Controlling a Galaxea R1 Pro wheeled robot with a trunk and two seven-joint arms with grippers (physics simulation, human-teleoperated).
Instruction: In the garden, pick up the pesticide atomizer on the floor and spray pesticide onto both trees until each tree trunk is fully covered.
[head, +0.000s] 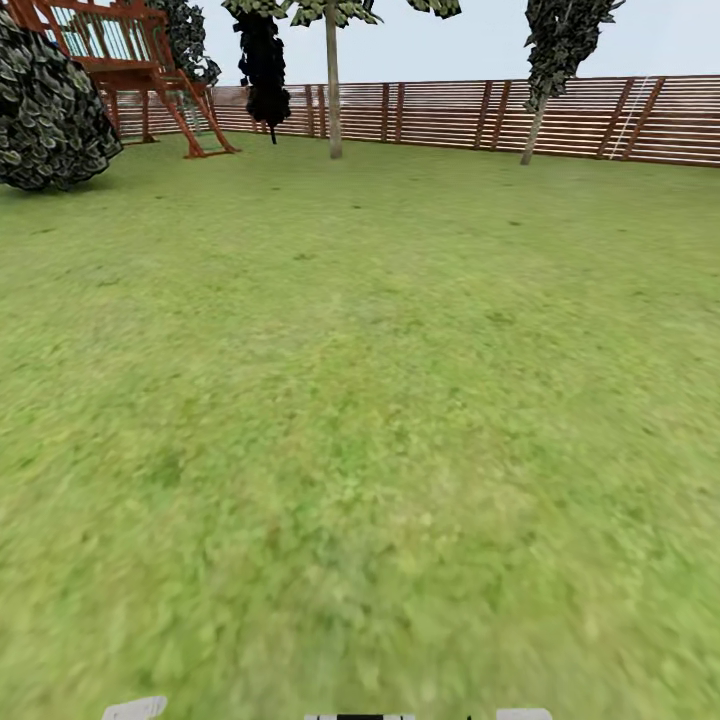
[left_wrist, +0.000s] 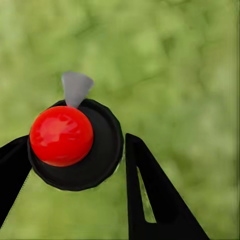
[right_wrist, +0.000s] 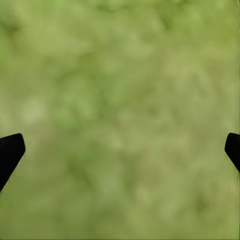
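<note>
In the left wrist view the pesticide atomizer appears end-on: a glossy red ball on a round black body with a small grey nozzle. My left gripper is shut on it, one black finger against each side of the black body. My right gripper is open with nothing but blurred grass between its fingertips. In the head view two trees stand far off by the fence, one grey-brown trunk upright and another trunk leaning. No mist is visible.
Green lawn stretches ahead to a brown slat fence. A round dark bush and a red-brown wooden play frame stand at the far left. Between them and the trees rises a narrow black-leaved tree.
</note>
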